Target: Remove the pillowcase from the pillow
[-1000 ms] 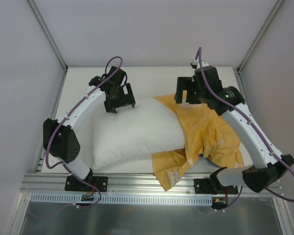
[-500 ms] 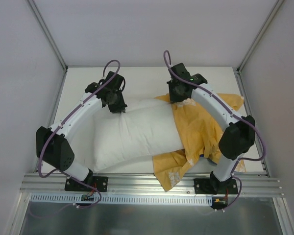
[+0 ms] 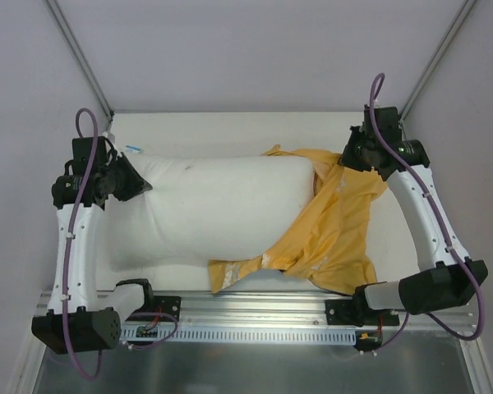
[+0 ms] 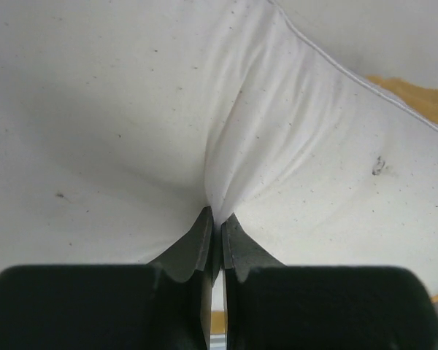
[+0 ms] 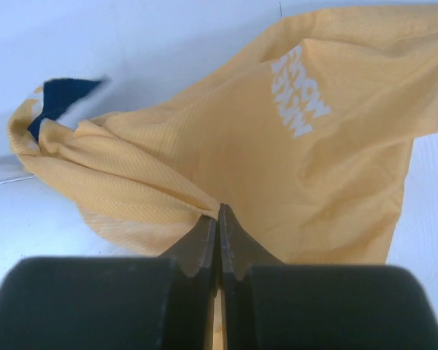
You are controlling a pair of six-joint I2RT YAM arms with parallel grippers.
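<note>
Two arms stand spread wide in the top view. The left gripper [image 3: 135, 182] is at the left end of the pillow [image 3: 214, 209], and the right gripper [image 3: 351, 156] is at the far right, on the pillowcase [image 3: 337, 234]. The pillow lies lengthwise across the tabletop [image 3: 230, 131], most of it bare. The pillowcase overlaps only its right end and trails toward the near right edge. How the jaws stand cannot be read from above. The left wrist view settles it: that gripper is clamped tight on a pinch of white pillow fabric, with creases radiating from the grip. The right wrist view shows its gripper clamped on a fold of the yellow cloth, and adds a closer view of the white lettering [image 5: 299, 91] and a blue tag [image 5: 58, 95]. Compared with half a second ago, both grippers have moved from mid-table to the outer sides, and more of the pillow is uncovered.
</note>
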